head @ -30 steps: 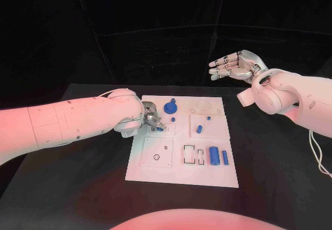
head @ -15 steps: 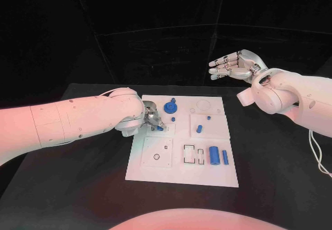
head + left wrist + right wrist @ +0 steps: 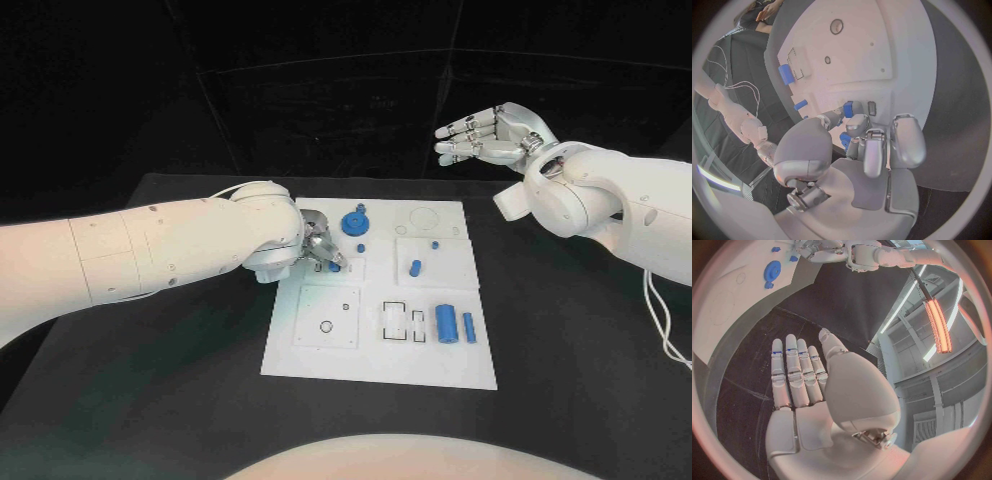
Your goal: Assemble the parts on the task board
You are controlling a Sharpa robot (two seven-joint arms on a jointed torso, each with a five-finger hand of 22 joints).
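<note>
The white task board lies in the middle of the black table. My left hand hovers low over its left side and pinches a small blue part between thumb and a finger. The left wrist view shows that part at the fingertips, next to a small slot in the board. A blue gear stands near the board's far edge. My right hand is raised well above the table's far right, fingers close together and partly curled, holding nothing.
More blue parts lie on the board: a short piece mid-board, and a cylinder and a slim bar near the right edge. Recesses sit beside them. Bare black table surrounds the board.
</note>
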